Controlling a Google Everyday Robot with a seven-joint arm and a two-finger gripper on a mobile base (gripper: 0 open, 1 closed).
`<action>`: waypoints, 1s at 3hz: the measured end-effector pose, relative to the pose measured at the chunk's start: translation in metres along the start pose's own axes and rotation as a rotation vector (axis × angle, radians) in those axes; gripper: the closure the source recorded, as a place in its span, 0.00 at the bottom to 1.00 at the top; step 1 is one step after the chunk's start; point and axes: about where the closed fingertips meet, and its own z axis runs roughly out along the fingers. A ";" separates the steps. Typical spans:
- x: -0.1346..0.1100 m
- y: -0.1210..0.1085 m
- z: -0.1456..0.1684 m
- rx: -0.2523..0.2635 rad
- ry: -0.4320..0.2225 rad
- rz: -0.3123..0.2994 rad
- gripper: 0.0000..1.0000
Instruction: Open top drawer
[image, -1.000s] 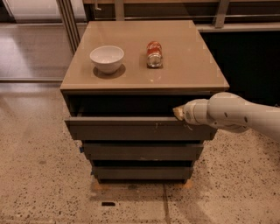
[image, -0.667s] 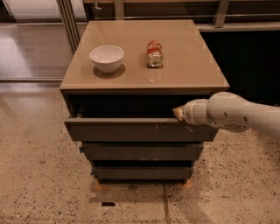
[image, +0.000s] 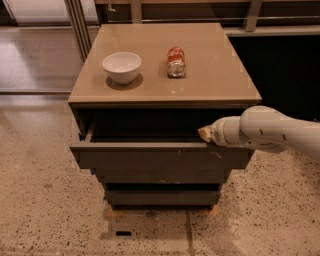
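Observation:
The top drawer (image: 160, 156) is the widest dark grey drawer, with small pale scratch marks on its long flat front. It stands pulled out a little way from under the tan cabinet top (image: 220, 75), with a dark gap behind its front edge. My gripper (image: 204, 133) comes in from the right on a white arm and sits at the drawer's upper front edge, right of centre. Its tip rests at the edge of the drawer front. The inside of the drawer is in shadow.
A white bowl (image: 121, 66) and a red soda can (image: 175, 61) lying on its side sit on the cabinet top. Two narrower grey drawers (image: 161, 196) sit closed below. Speckled floor surrounds the cabinet; a dark wall and railing stand behind on the right.
The top drawer has come a little further out toward the camera, and my gripper has moved with its front edge.

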 end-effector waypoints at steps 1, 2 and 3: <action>0.016 0.011 -0.008 -0.062 0.040 0.019 1.00; 0.029 0.018 -0.020 -0.125 0.065 0.042 1.00; 0.042 0.029 -0.031 -0.189 0.099 0.055 1.00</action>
